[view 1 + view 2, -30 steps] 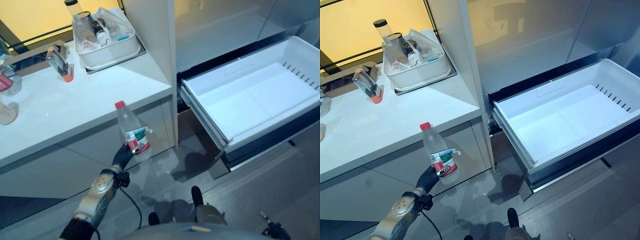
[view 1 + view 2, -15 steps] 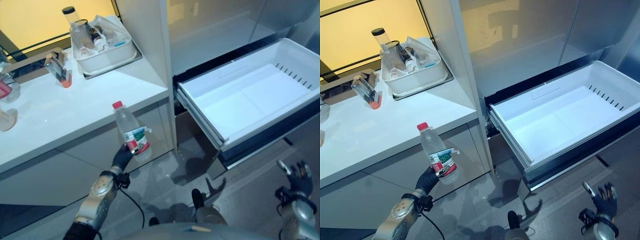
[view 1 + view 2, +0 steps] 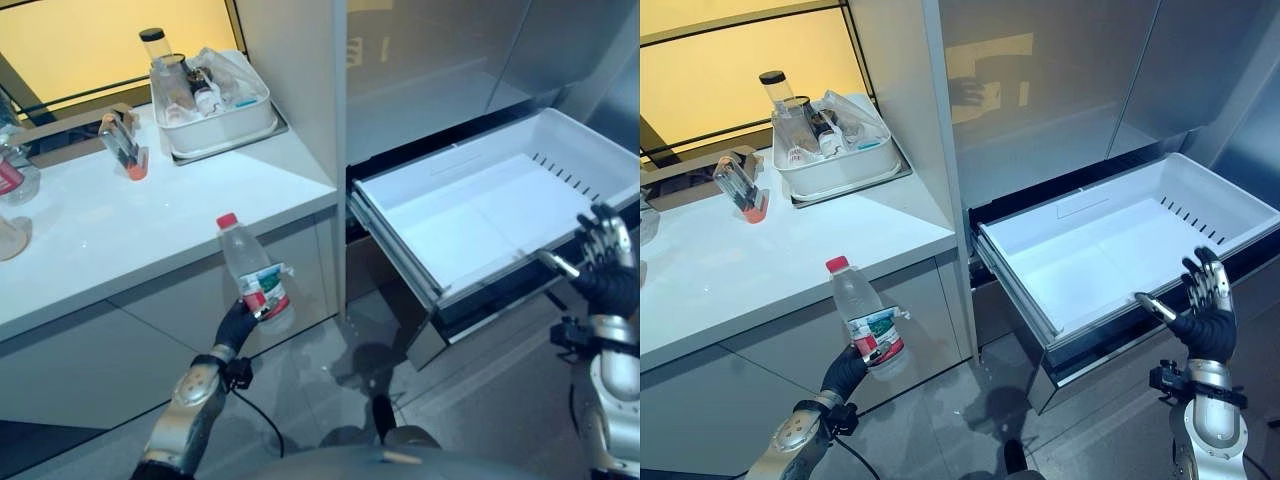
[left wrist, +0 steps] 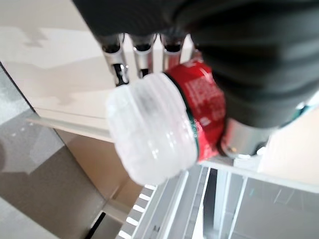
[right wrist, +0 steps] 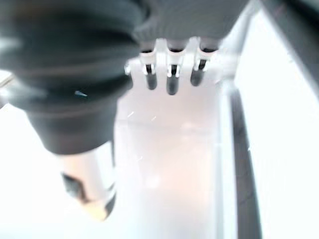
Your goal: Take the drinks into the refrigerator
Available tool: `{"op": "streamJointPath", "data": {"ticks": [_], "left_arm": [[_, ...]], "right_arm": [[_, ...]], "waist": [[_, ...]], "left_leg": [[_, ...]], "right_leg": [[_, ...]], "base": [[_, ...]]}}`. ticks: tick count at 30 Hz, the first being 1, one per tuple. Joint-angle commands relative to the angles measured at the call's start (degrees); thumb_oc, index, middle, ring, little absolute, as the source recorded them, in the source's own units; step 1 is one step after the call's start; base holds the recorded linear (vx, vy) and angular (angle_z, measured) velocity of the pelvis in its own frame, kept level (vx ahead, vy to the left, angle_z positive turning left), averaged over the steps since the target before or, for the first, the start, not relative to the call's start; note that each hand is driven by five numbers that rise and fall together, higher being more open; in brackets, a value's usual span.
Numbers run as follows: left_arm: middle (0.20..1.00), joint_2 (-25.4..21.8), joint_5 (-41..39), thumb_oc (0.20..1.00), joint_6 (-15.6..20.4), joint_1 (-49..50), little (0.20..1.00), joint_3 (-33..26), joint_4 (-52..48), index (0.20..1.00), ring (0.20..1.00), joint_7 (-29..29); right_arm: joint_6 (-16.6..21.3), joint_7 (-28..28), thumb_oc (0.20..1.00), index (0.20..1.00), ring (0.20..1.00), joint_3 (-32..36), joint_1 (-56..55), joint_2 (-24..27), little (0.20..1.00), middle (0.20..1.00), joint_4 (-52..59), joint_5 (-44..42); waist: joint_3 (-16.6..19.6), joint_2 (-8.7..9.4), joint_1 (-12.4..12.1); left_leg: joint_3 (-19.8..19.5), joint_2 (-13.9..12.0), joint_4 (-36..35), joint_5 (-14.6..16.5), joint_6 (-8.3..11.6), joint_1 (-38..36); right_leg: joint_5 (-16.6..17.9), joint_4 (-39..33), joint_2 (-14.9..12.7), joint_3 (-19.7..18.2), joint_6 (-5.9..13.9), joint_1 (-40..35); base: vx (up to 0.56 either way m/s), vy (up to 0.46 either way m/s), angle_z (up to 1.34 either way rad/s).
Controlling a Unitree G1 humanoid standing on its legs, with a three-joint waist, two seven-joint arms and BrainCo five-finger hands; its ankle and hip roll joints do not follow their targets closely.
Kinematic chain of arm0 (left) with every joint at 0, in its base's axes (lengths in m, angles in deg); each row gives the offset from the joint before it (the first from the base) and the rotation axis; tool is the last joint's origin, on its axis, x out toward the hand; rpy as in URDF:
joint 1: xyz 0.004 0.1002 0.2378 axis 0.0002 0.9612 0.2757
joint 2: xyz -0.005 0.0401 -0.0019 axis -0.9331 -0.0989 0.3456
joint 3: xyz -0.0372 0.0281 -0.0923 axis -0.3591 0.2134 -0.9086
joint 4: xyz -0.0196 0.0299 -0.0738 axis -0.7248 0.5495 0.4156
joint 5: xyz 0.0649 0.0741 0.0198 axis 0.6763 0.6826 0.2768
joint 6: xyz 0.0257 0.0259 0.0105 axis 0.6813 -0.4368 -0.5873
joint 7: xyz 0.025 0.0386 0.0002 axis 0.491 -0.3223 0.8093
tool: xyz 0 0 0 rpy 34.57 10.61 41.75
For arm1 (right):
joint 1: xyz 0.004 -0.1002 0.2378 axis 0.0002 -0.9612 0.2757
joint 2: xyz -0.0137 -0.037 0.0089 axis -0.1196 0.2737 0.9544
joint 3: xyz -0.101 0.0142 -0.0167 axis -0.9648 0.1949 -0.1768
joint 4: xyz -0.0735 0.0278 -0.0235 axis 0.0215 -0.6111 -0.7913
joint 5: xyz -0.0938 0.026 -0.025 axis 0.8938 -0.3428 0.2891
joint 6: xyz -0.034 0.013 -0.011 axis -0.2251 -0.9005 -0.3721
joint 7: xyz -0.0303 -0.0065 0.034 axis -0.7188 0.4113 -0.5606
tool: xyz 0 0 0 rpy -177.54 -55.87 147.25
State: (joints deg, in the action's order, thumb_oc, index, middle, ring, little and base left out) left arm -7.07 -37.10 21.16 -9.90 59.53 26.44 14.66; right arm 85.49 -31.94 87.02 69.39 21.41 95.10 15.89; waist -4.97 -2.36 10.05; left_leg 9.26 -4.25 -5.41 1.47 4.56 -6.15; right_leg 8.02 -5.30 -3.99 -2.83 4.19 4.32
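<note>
While the left hand is curled round the lower half of the bottle, it holds it upright with the red cap on top, in front of the counter edge. The drawer stands pulled out and empty, well off to the robot's right of the bottle, so the bottle must travel rightward and go in, probably laid down. The right hand hovers by the drawer's front rim, fingers spread and holding nothing; it is the nearer one to the drawer. The bottle's label is red, green and white; its print is too small to read
</note>
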Motion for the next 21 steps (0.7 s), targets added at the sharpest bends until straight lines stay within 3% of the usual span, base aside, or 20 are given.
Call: {"op": "streamJointPath", "data": {"ticks": [1, 10, 14, 16, 21], "left_arm": [[0.200, -1.05, 1.82, 0.200, 6.94, -4.63, 0.200, -3.88, -3.61, 0.200, 0.200, -1.20], [0.200, -2.16, 2.78, 0.200, 7.24, -5.81, 0.200, -2.00, -4.03, 0.200, 0.200, -2.44], [0.200, -2.65, 2.89, 0.200, 6.98, -7.79, 0.200, 2.29, -3.04, 0.200, 0.200, -3.85], [0.200, -2.61, 2.89, 0.200, 7.01, -7.84, 0.200, 2.24, -2.99, 0.200, 0.200, -3.85], [0.200, -1.77, 3.60, 0.200, 5.82, -11.88, 0.200, 10.73, 1.59, 0.200, 0.200, -4.71]], "right_arm": [[2.16, 4.42, 1.000, 1.000, 1.000, -1.05, 3.34, 3.08, 1.000, 1.000, 4.32, -0.74], [-0.84, 9.65, 1.000, 1.000, 1.000, -10.60, 8.28, 7.53, 1.000, 1.000, 2.35, -1.88], [-4.87, 12.77, 1.000, 1.000, 1.000, -20.11, 13.72, 11.75, 1.000, 1.000, -6.47, -2.57], [-4.77, 12.75, 1.000, 1.000, 1.000, -20.22, 13.92, 11.80, 1.000, 1.000, -6.66, -2.59], [-8.34, 11.60, 1.000, 1.000, 1.000, -34.22, 27.51, 11.77, 1.000, 1.000, -22.15, -1.90]], "waist": [[1.96, 1.74, -0.48], [2.72, 2.69, -2.19], [3.30, 3.43, -3.78], [3.25, 3.40, -3.71], [3.80, 3.66, -5.47]], "left_leg": [[-0.40, 0.14, 0.41, 1.47, -1.32, 1.62], [-0.98, 0.14, 0.41, 1.16, -1.20, 1.55], [-1.63, 0.10, 0.41, 0.96, -1.05, 1.55], [-1.65, 0.10, 0.41, 0.96, -1.05, 1.55], [-2.12, -0.05, 0.41, 0.66, -0.92, 1.62]], "right_leg": [[-6.43, 0.30, -2.37, -1.83, 4.31, -3.38], [-6.45, 0.30, -2.62, -1.10, 4.27, -3.93], [-6.53, 0.30, -2.81, -0.37, 4.18, -4.50], [-6.54, 0.30, -2.81, -0.35, 4.18, -4.51], [-6.60, 0.30, -2.82, 0.48, 3.84, -5.02]], "base": [[0.00, 0.000, 0.00], [0.00, 0.000, 0.00], [0.00, -0.004, 0.01], [0.00, -0.004, 0.02], [0.00, -0.009, 0.06]]}}
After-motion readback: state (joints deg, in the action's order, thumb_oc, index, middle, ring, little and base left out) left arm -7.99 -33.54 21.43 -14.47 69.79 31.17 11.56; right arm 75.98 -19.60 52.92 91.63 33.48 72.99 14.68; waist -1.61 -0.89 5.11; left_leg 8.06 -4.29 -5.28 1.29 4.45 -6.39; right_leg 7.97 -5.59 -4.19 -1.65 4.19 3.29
